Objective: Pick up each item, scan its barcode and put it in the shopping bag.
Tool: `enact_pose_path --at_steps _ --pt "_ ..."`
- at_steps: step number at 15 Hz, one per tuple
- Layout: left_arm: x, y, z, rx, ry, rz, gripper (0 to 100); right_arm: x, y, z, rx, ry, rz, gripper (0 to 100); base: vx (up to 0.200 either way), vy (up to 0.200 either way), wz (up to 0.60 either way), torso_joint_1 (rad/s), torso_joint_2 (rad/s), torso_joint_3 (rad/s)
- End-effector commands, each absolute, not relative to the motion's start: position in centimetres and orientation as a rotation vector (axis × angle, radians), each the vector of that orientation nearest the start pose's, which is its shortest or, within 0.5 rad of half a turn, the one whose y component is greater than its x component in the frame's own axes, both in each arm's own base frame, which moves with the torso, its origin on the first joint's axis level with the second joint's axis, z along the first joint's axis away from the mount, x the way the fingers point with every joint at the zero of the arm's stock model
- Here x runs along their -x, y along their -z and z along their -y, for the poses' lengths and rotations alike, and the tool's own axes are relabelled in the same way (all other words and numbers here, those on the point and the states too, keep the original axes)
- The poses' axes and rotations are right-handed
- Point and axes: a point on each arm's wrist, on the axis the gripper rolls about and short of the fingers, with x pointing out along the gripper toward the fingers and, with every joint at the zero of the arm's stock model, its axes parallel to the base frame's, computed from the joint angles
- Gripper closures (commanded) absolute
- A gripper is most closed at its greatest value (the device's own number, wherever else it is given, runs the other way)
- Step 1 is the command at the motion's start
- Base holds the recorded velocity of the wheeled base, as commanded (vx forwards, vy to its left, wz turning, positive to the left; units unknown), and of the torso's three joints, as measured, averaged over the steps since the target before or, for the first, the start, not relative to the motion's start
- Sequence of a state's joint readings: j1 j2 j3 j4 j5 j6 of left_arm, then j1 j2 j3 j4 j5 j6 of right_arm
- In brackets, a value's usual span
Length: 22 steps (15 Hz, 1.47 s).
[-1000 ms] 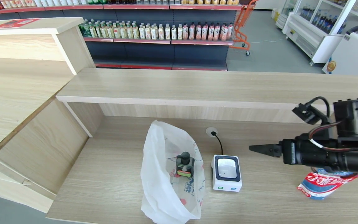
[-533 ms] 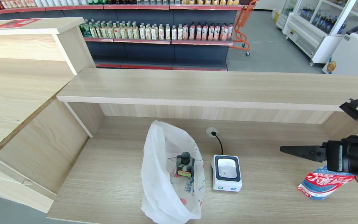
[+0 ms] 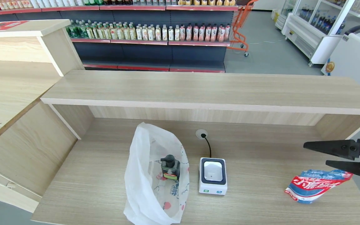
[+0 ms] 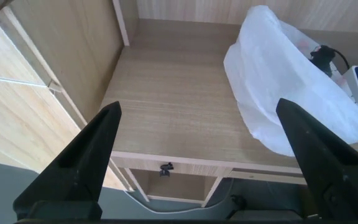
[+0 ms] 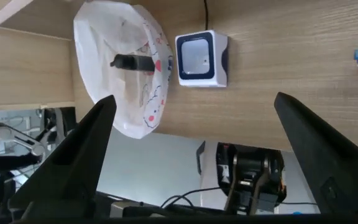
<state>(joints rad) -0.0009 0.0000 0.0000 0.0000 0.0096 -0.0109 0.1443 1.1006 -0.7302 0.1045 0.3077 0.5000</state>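
- Head view: the red and blue pouch (image 3: 316, 187) is lying flat on the table (image 3: 261, 200), well to the right of the scanner (image 3: 212, 175), and the right gripper (image 3: 315, 153) is hovering open and empty near it. The pouch is probably going to feel light, soft and slippery, so a sealed edge looks the safest hold
- Left wrist view: the left gripper (image 4: 194, 118) is hanging open, holding nothing, beside the shopping bag (image 4: 278, 93)
- Right wrist view: a pump bottle (image 5: 132, 62) is lying inside the shopping bag (image 5: 104, 37), just beside the scanner (image 5: 201, 58)
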Motion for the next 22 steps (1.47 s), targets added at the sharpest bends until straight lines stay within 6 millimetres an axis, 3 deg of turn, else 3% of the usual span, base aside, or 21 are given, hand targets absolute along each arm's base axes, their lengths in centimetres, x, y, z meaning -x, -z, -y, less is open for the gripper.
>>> enact_pose_path --at_steps 1,4,7,10,13,17,22 --pt "2.3 -7.6 0.0 0.011 -0.011 -0.001 0 -13.4 -23.3 -2.6 -0.561 -0.310 -0.552 0 0.000 -0.200 0.00 -0.007 0.00 -0.002" --pt "2.3 -7.6 0.0 0.011 -0.009 -0.001 0 -12.8 -23.1 -2.3 -0.630 -0.248 -0.602 0 -0.200 -0.200 0.00 0.004 0.00 -0.001" --pt "2.3 -7.6 0.0 0.000 -0.008 -0.002 0 -12.4 -22.2 -1.8 -0.658 -0.063 -0.680 0 0.000 0.000 0.00 0.000 0.00 0.000" --pt "2.3 -7.6 0.0 -0.002 -0.009 -0.002 0 -12.3 -22.5 -1.6 -0.699 0.060 -0.690 0 0.000 0.000 0.00 0.000 0.00 0.000" --pt "2.3 -7.6 0.0 -0.002 -0.008 -0.002 0 -15.3 -22.5 -1.5 -0.768 0.275 -0.678 0 0.000 0.000 0.00 0.000 0.00 0.000" --pt "2.3 -7.6 0.0 -0.002 -0.008 -0.002 0 -18.7 -20.6 -1.7 -0.869 0.473 -0.722 0 0.000 0.000 0.00 0.000 0.00 0.000" --pt "2.3 -7.6 0.0 -0.002 -0.009 -0.002 0 -23.2 -17.8 -1.6 -0.869 0.566 -0.776 0 0.000 0.000 0.00 0.000 0.00 0.000"
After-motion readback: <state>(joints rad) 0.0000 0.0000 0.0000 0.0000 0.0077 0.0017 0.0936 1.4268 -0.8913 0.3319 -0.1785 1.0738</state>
